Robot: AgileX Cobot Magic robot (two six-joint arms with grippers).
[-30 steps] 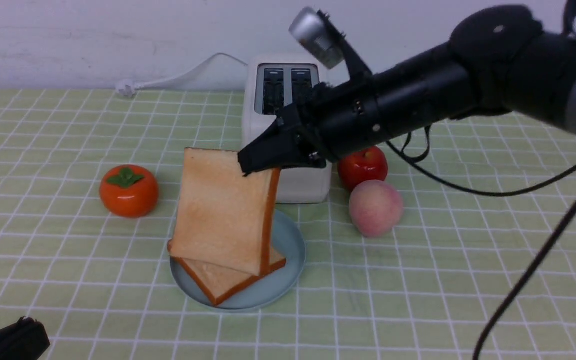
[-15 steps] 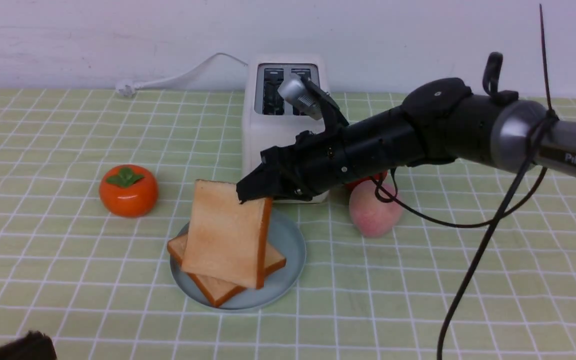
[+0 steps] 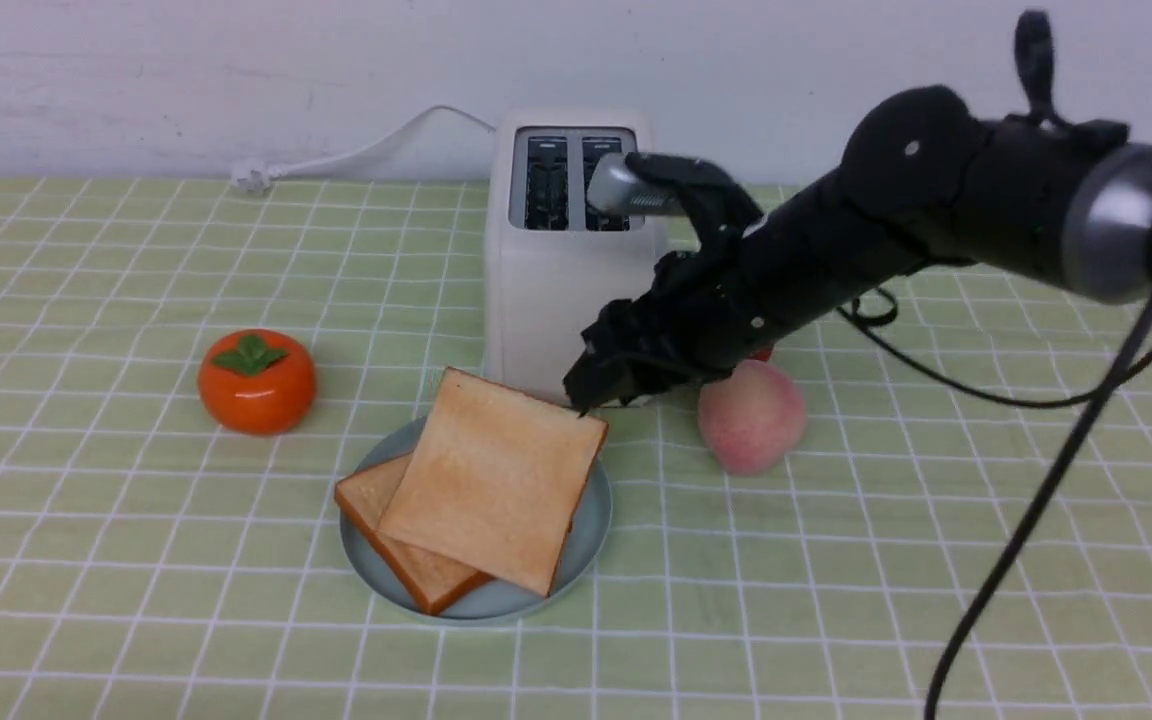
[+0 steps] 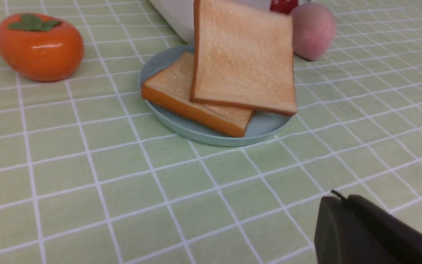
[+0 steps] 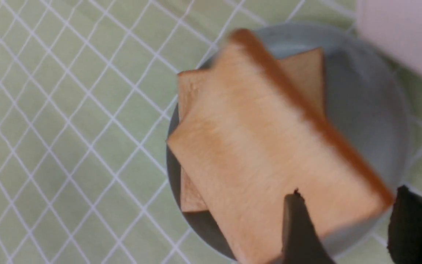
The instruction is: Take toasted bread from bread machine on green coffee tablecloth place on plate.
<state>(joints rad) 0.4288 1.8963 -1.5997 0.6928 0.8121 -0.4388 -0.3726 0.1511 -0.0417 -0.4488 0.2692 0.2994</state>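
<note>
The green coffee tablecloth [image 3: 136,620] covers the whole tabletop. Over it the right arm [image 3: 836,250] stretches from the right edge, sloping down toward the centre, its wrist low in front of the bread machine [image 3: 546,300], which stands upright by the far edge. The plate [image 3: 591,510] lies just on the machine's near side. On it the bottom slice [image 3: 386,520] lies flat, one corner aimed at the near edge. The top slice [image 3: 496,490] (square, so no long axis) leans on it, far corner raised toward the machine. The right gripper [image 3: 588,388] sits at that corner, fingers spread around it. Only one dark part of the left gripper [image 4: 365,231] shows, but it is shut.
</note>
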